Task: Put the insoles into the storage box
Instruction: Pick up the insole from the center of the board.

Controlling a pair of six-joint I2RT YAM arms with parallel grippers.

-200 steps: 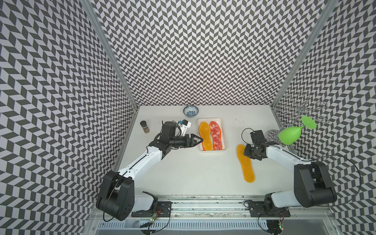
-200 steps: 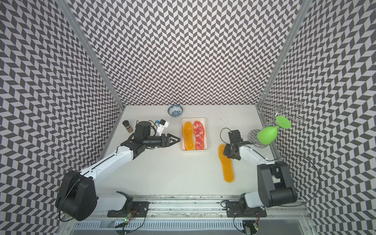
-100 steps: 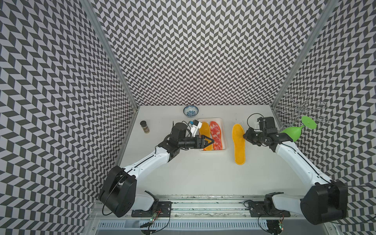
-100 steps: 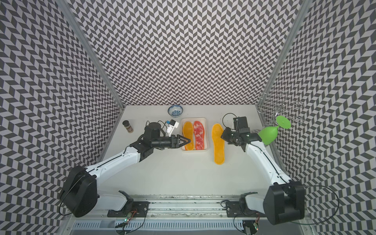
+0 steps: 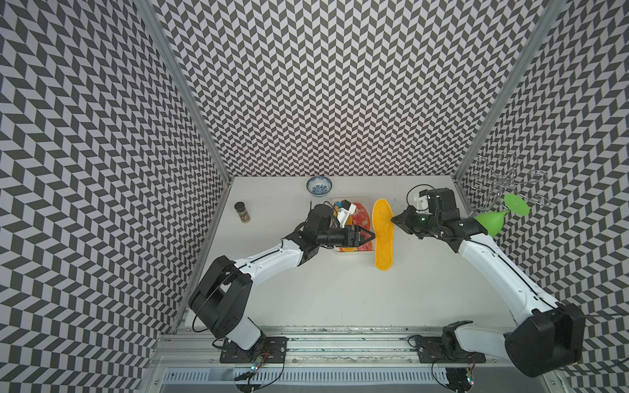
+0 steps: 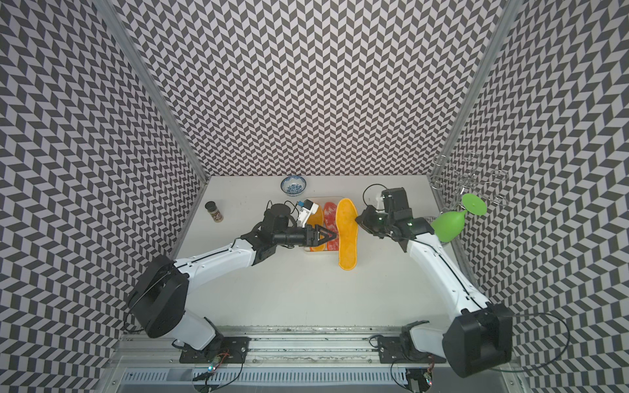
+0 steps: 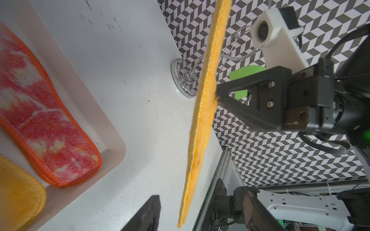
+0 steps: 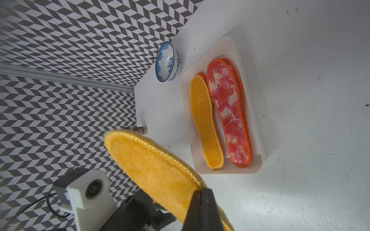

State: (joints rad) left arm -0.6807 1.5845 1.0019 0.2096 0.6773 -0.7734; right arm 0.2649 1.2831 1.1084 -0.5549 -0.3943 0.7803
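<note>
Hanging clear of the table just beside the storage box, along its right long side, a held insole in plain yellow is being pinched at its outer edge by the right gripper, whose fingers are being pressed tight on it. It is being carried roughly level, broad face up. In both top views its near end is being seen reaching past the box's near end, and in the left wrist view only its thin stitched rim is being shown.

Over the box's near end, the left gripper is being held level and pointed at the held insole's inner edge. Its fingers are being held well apart with nothing gripped, one lower and one higher than the insole, whose inner edge is being framed between them. Whether they are touching it cannot be told.

Inside the box, a yellow insole and a mottled red-and-white insole are being seen lying flat side by side, each with another orange edge peeking out from under it. Just beyond the box's far end a blue-and-white bowl is being seen standing upright, and well off to the box's left, a small spice jar.
</note>
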